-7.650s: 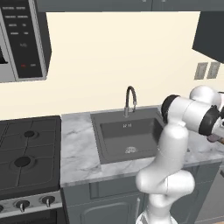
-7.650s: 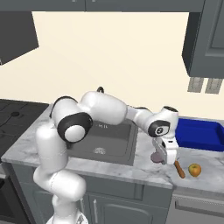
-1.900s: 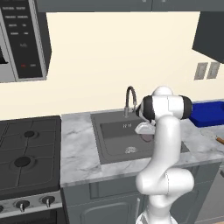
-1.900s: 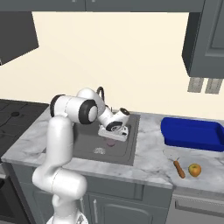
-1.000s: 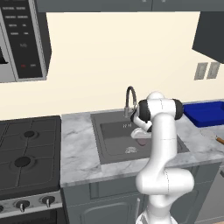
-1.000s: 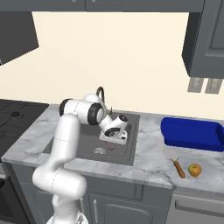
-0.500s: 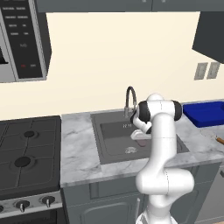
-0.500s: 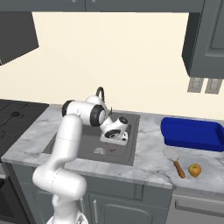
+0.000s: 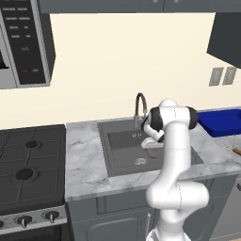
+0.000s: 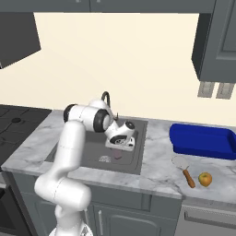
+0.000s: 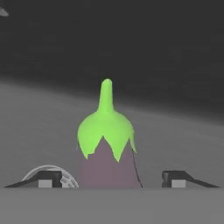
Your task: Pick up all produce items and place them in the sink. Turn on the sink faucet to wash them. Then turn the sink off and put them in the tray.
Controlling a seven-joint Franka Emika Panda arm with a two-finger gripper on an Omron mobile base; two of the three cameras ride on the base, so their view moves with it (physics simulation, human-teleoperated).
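1. The eggplant (image 11: 107, 162), purple with a green cap and stem, stands between the claw (image 11: 111, 178) fingertips (image 11: 46, 178).
2. Both fingertips sit clear of it.
3. A round metallic drain (image 11: 49, 171) lies beside it on the dark sink (image 11: 175, 135) floor.

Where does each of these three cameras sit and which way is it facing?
Left base view: behind the arm on its left, looking forward and down at the sink; the arm rises at lower right.
Right base view: behind on the right, same sink, plus the blue tray and apple; arm at lower left.
Hand view: on the hand, looking along the open gripper at the eggplant.
Both base views share the faucet.
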